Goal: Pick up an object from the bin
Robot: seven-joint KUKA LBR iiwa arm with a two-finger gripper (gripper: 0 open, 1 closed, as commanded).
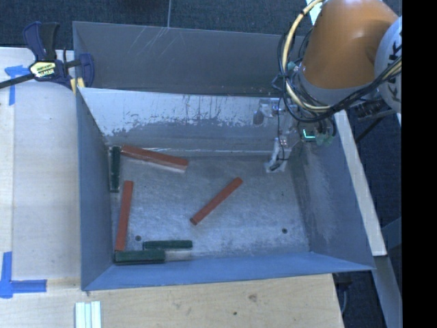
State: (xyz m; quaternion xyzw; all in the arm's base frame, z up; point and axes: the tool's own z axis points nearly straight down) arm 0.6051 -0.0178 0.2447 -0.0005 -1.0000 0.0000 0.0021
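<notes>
- The end effector (277,160) is seen low at the far right of the grey metal bin (205,118); its opening cannot be told.
- Nearest thing: a slanted red-brown flat stick (216,201), laid mid-floor, apart from it.
- A long red stick (124,215) and dark green sticks (153,250) are laid at the left.

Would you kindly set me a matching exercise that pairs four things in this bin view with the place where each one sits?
Things:
1. slanted red-brown flat stick
2. pair of dark green flat sticks
3. pincer
4. red-brown flat stick running front to back

Places in the grey metal bin:
A. front left corner
B. back right
C. along the left side
D. middle

Pairs: 1-D, 2-A, 3-B, 4-C.
</notes>
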